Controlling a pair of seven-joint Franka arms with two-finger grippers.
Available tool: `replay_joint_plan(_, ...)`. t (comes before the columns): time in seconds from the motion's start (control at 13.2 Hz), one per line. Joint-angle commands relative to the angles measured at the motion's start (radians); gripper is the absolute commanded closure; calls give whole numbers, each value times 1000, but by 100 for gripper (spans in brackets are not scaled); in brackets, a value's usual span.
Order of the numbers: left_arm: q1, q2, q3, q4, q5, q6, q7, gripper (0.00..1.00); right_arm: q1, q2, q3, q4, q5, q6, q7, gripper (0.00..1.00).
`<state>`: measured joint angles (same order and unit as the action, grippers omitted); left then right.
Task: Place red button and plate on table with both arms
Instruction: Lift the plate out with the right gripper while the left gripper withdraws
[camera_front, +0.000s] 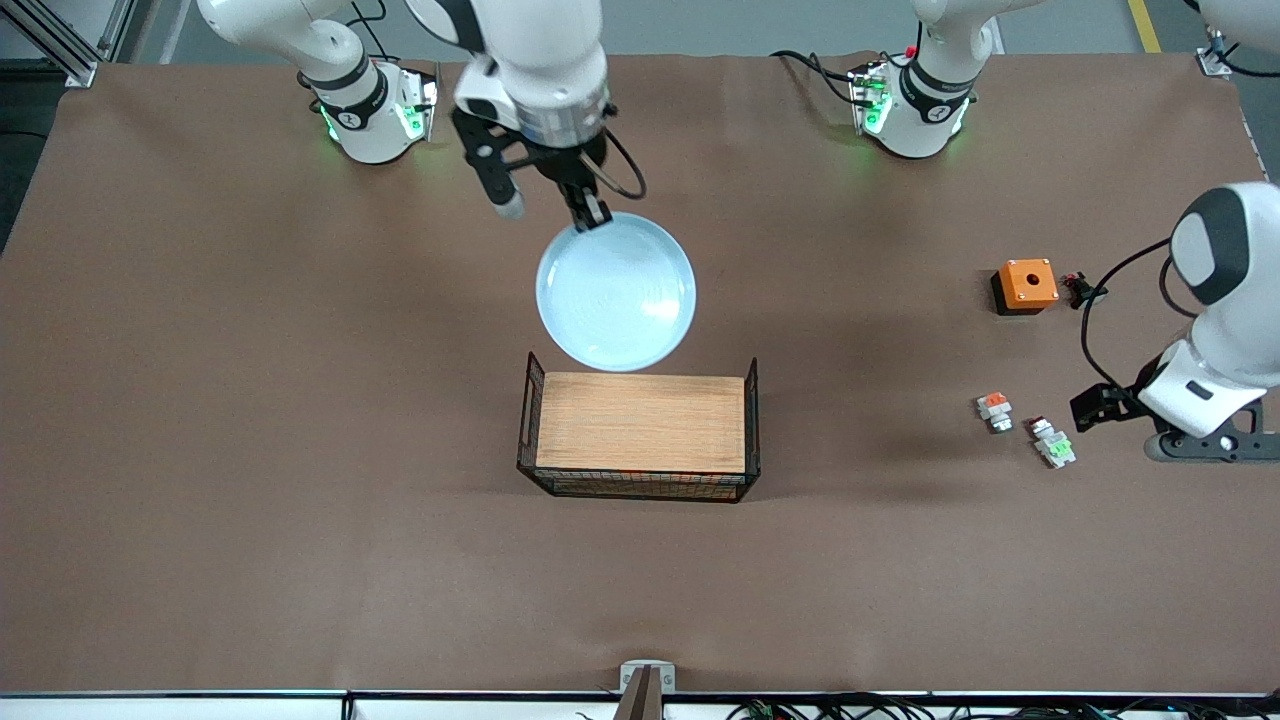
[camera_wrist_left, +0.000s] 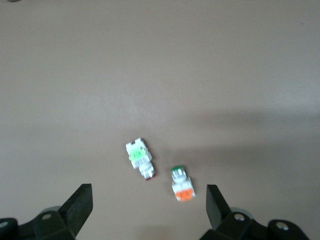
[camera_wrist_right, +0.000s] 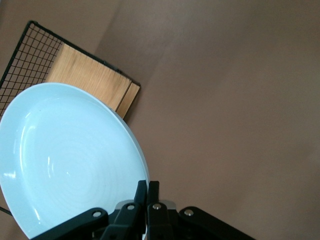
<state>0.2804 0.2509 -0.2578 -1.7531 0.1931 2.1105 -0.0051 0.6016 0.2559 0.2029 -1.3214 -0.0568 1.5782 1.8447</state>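
From the front camera, a white block with a green patch lies on the brown counter (camera_front: 250, 400) toward the left arm's end, well apart from the wire basket (camera_front: 640, 428). Its long axis runs slantwise, the dark red end pointing toward the robots' bases and the green patch toward the camera. Just beside it, on the basket's side, lies a white block with an orange top (camera_front: 994, 410). Farther from the camera than both stands an orange box (camera_front: 1026, 285) with a black-and-red knob piece (camera_front: 1077, 289) next to it. The left gripper (camera_front: 1095, 408) hangs close by the green-patched block, away from the basket; whether its fingers are spread cannot be told here. The plate (camera_front: 616, 292) is held up in the air, its lower edge over the basket's rim on the bases' side. The right gripper (camera_front: 595, 215) grips the plate's rim at the edge toward the bases.

In the left wrist view, the left gripper (camera_wrist_left: 149, 210) has its fingers (camera_wrist_left: 80, 205) spread wide and empty above the counter (camera_wrist_left: 160, 65). The green-patched block (camera_wrist_left: 139, 158) and the orange-topped block (camera_wrist_left: 182, 184) lie side by side between them, apart from both fingers.

In the right wrist view, the right gripper (camera_wrist_right: 148, 192) has its fingers (camera_wrist_right: 141, 196) pressed onto the rim of the plate (camera_wrist_right: 65, 165), pinching it. The plate is tilted, its hollow face showing, over the basket (camera_wrist_right: 90, 75) with its wooden top.
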Motion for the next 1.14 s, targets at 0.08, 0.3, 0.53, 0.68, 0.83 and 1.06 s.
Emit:
replay_joint_plan(0.08,0,-120,-64,12,-1,-160,-79,0,-175,-110,0,-25,87,-131,-372,100)
replay_joint_plan(0.3,0,-139,-139,96,-59,-326,-169,0,-372,-129,0,-25,110,-201,-768,100)
replay_joint_plan(0.53,2,-154,-199,153,-89,-440,-236,0,-526,-121,-3,-38,110,-216,-1092,100)
replay_joint_plan(0.68,2,-189,-228,156,-90,-471,-251,0,-624,-107,-3,-51,110,-199,-1270,100)
replay_joint_plan(0.83,2,-222,-232,159,-101,-494,-254,0,-684,-89,-3,-88,101,-146,-1419,100)
replay_joint_plan(1.06,5,-226,-230,228,-113,-569,-248,0,-759,-75,-5,-192,98,-17,-1619,100)
